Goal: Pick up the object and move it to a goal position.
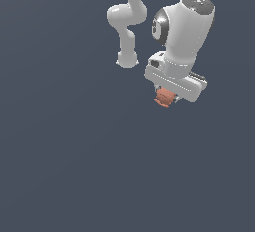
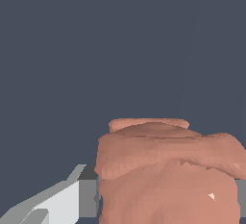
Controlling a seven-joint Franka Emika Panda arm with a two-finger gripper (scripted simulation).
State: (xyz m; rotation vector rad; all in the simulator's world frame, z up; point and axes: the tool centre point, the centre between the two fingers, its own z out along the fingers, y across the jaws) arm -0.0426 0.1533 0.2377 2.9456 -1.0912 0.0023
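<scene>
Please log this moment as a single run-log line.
arm: Franka | gripper: shut on object | object: reddish-orange, faceted, between fingers | goal marker: not visible

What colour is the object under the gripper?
Reddish-orange, a dull salmon tone; the object shows best in the wrist view.
</scene>
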